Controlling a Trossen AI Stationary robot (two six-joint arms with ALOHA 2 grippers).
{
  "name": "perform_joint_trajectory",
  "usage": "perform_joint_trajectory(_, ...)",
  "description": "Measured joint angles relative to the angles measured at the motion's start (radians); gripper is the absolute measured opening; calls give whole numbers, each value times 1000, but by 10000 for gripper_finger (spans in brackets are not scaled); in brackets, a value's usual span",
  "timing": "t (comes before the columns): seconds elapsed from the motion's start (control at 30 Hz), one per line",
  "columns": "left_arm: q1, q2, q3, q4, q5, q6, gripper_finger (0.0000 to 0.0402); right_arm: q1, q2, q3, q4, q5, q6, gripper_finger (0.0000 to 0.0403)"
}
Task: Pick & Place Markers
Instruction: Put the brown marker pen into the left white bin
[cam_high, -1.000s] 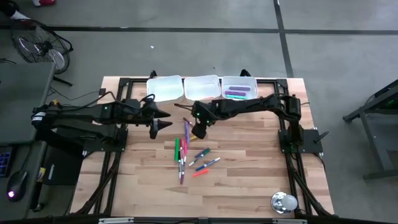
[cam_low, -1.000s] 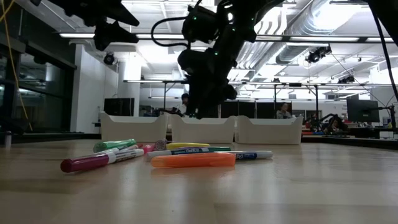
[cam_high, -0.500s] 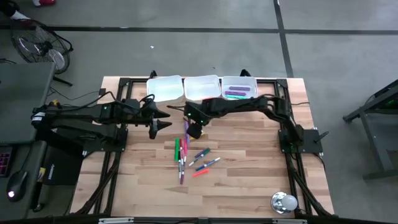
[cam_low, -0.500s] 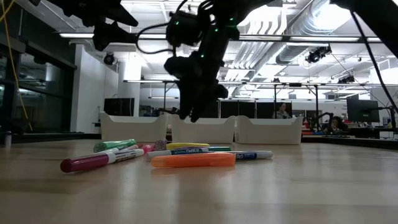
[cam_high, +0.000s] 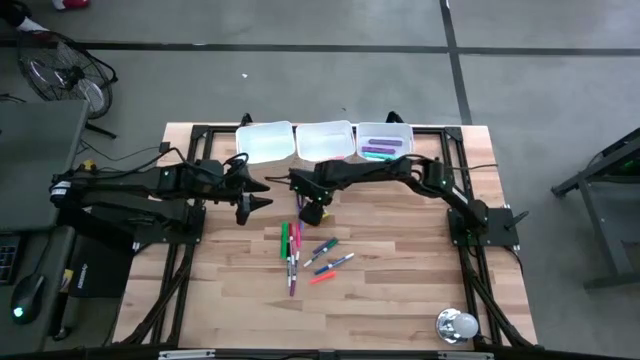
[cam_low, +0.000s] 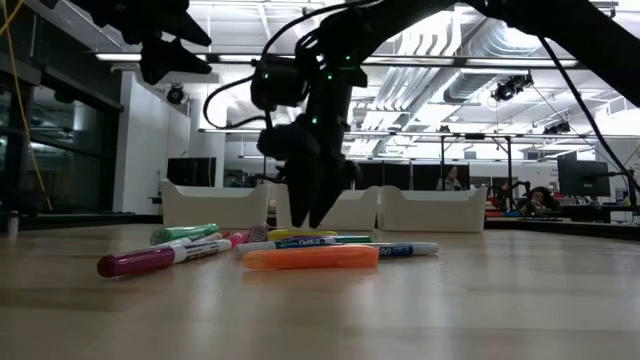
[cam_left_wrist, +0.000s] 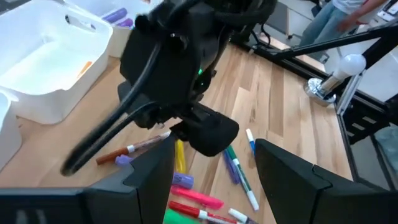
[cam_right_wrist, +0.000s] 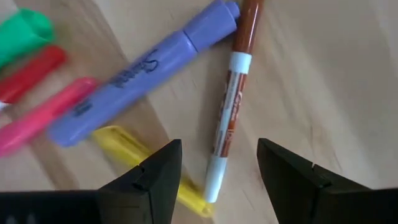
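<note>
around the middle of the bench (cam_high: 400, 300), the markers (cam_high: 305, 245) lie loose in a scattered heap on the bare wood: thin, short pen shapes. at table height an orange one (cam_low: 310, 258) lies flat in front, a dark red one with a white barrel (cam_low: 150, 259) to one side, a green one (cam_low: 185, 233) behind it, and a white-barrelled one with a blue tip (cam_low: 405, 249) on the other side. farther in, my right tool (cam_right_wrist: 214, 180) hangs low over the far end of the heap, fingers parted and empty. just ahead of those fingers lie a fat lilac marker (cam_right_wrist: 146, 78), a slim white marker with a brown cap (cam_right_wrist: 233, 93) tipped against its end, a yellow one (cam_right_wrist: 146, 165) partly under my finger, a pink one (cam_right_wrist: 43, 115), a red one (cam_right_wrist: 31, 71) and a green one (cam_right_wrist: 22, 31). my left tool (cam_high: 262, 195) waits beside the heap, raised off the wood, fingers spread wide and holding nothing. at the far edge stand three white trays (cam_high: 325, 142) in a row; the rightmost one (cam_high: 385, 130) holds purple markers (cam_high: 380, 150).
</note>
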Motion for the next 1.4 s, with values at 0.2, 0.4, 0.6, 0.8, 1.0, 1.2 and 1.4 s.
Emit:
perform_joint_trajectory(0.2, 0, -40, 0, -13, -16, -5, 220, 9, 37, 1, -6, 36, 21, 199)
perform_joint_trajectory(0.4, 0, -66, 0, -22, -31, -6, 220, 12, 60, 3, -7, 40, 65, 197)
perform_joint_trajectory(0.6, 0, -65, 0, -22, -35, -12, 220, 22, 66, -36, 2, 45, 71, 143)
perform_joint_trajectory(0.8, 0, -65, 0, -23, -35, -14, 220, 22, 58, -74, 5, 38, 50, 58)
perform_joint_trajectory(1.0, 0, -65, 0, -23, -34, -30, 220, 21, 57, -77, 6, 4, 11, 15)
perform_joint_trajectory(1.2, 0, -65, 0, -23, -34, -35, 220, 14, 52, -77, 6, -26, -1, 15)
perform_joint_trajectory(1.4, 0, -65, 0, -23, -34, -35, 220, -11, 4, -88, -7, -27, -1, 15)
